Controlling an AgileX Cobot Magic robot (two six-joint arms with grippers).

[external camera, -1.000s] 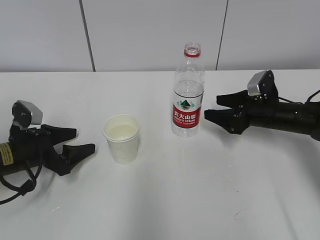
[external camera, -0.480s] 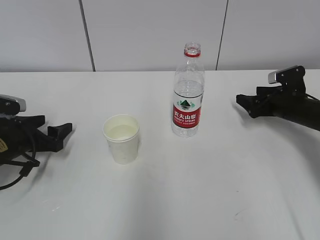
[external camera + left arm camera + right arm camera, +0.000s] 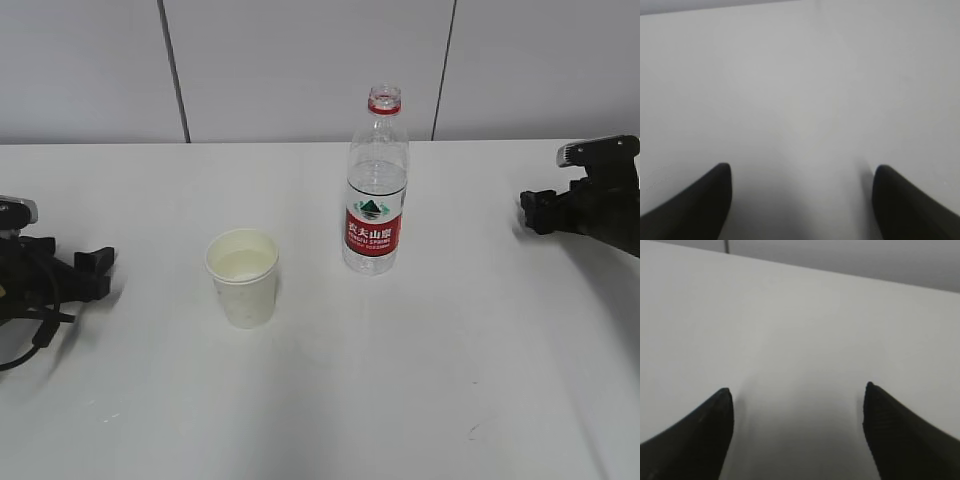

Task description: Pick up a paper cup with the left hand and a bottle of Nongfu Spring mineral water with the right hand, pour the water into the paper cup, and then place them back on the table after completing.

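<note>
Both arms have pulled back to the table [image 3: 330, 400] edges, left hand [image 3: 95, 272] and right hand [image 3: 530, 210] spread wide and empty, leaving cup [image 3: 243, 278] and bottle [image 3: 376, 185] standing mid-table, so the job looks finished.

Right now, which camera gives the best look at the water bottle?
The exterior view. It shows the whole water bottle standing upright on the table, uncapped, with its red label, beside the paper cup. Neither wrist view shows the bottle at all: each shows only bare tabletop between its own open end effector's fingertips.
</note>
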